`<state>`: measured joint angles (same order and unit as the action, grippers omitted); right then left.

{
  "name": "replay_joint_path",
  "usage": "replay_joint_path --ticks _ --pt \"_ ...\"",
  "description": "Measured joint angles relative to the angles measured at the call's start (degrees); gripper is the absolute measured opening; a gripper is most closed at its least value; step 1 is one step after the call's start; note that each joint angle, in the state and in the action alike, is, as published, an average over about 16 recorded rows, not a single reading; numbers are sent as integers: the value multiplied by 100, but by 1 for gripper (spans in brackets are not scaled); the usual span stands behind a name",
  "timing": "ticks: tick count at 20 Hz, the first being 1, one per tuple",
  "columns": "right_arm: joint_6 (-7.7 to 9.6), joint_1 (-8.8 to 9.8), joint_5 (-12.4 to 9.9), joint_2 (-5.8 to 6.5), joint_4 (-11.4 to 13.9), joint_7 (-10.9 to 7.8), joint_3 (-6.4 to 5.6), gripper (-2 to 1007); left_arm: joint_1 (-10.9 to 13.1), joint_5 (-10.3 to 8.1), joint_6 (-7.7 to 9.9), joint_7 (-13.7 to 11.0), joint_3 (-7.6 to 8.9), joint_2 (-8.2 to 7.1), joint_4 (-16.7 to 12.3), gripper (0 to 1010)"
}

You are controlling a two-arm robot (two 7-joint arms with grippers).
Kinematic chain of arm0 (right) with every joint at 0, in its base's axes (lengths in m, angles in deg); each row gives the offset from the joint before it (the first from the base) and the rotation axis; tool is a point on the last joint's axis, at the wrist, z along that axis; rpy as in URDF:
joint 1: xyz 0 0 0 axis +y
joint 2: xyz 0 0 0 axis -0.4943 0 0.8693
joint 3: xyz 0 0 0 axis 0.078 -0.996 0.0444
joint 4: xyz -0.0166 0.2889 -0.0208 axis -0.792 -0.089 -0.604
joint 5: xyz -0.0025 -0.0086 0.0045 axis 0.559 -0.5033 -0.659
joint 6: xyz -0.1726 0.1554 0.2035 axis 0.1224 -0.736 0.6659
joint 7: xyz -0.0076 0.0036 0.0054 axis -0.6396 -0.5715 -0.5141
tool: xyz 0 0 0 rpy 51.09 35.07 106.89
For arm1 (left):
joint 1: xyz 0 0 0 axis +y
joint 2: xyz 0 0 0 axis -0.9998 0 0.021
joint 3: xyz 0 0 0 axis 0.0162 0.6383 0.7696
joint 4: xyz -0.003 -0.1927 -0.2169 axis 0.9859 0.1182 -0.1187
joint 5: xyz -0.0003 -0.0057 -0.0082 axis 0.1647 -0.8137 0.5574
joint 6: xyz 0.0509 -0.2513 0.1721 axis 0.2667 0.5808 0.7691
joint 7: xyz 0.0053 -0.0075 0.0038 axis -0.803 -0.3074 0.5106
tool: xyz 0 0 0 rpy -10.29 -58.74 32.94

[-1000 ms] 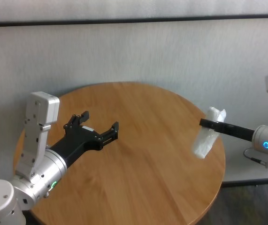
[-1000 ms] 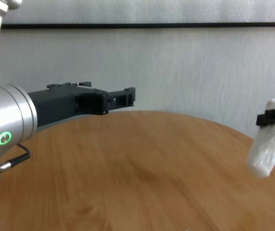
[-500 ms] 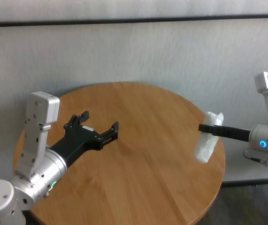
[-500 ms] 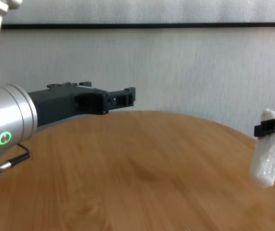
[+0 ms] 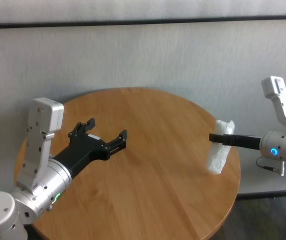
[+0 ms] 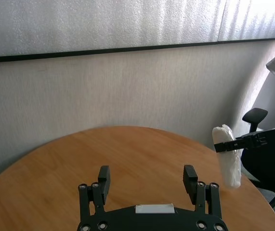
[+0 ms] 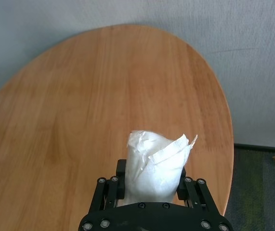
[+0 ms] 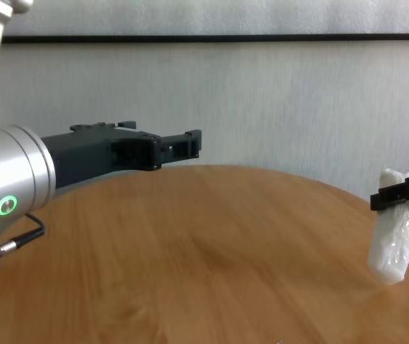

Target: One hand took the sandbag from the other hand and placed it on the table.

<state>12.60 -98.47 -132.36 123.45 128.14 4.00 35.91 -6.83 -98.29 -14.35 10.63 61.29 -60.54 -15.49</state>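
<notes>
The white crinkled sandbag (image 5: 218,152) hangs upright from my right gripper (image 5: 220,138), which is shut on its upper part at the right edge of the round wooden table (image 5: 158,170). The bag's lower end is just above or touching the tabletop; I cannot tell which. It also shows in the chest view (image 8: 394,240), the right wrist view (image 7: 156,161) and the left wrist view (image 6: 229,161). My left gripper (image 5: 107,128), on the green-lit silver wrist, is open and empty above the table's left part, far from the bag.
A grey wall stands close behind the table. A dark office chair (image 6: 254,117) is beyond the table's right side. The wall's lower part shows under the right arm. Dark floor (image 7: 257,192) shows past the table's edge.
My right gripper has moved down and slightly inward with the sandbag, which now hangs more upright and nearer the tabletop. The left arm has not moved.
</notes>
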Motion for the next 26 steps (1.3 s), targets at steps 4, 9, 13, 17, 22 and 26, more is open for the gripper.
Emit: replay_joint_path --ticks 4,9,13,17,22,26 --pt "26 -45 70 -42 -59 -9 36 568 0 0 -1 0 -1 -1 0 1000" --pt "31 -53 83 -52 -70 -12 45 584 -1 1 -1 0 -1 -1 0 1000" --pt "16 -39 64 -44 -55 -15 33 632 -1 1 -1 0 -1 -1 0 1000" --pt "4 -26 47 -36 -41 -17 22 715 -1 1 -1 0 -1 -2 0 1000" --pt "-7 -15 33 -30 -30 -19 12 846 -1 1 -1 0 -1 -2 0 1000" --pt "-11 -11 28 -27 -25 -19 8 930 -1 1 -1 0 -1 -2 0 1000"
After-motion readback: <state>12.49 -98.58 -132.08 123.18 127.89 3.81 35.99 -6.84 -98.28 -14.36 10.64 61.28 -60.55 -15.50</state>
